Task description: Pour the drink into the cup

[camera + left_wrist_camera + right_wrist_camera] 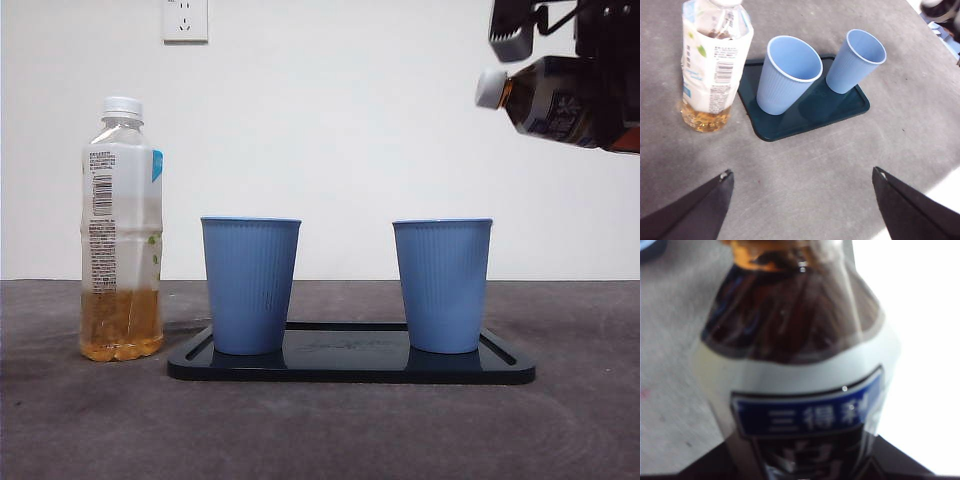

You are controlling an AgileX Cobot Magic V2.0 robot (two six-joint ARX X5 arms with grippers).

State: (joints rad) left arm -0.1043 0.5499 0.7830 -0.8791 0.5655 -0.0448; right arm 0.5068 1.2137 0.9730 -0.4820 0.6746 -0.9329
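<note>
- Dark drink bottle (555, 98): we hold it clamped in our right gripper (805, 465), high in the air and tipped well over, its white cap (490, 88) still on and pointing out past the jaws. In the right wrist view its dark body and blue-and-white label fill the space between the jaws.
- Right-hand blue cup (442, 285): upright on the tray, below and to one side of the capped mouth, well apart from it.
- Left-hand blue cup (250, 285): upright on the same tray, apart from its neighbour.
- Dark tray (350, 365): flat on the grey table (320, 430), bearing both cups.
- Clear bottle (121, 235): upright beside the tray, capped, amber liquid low in it; ahead of our left jaws.
- Left gripper (800, 200): jaws spread wide, grasping nothing, above bare table short of the tray.
</note>
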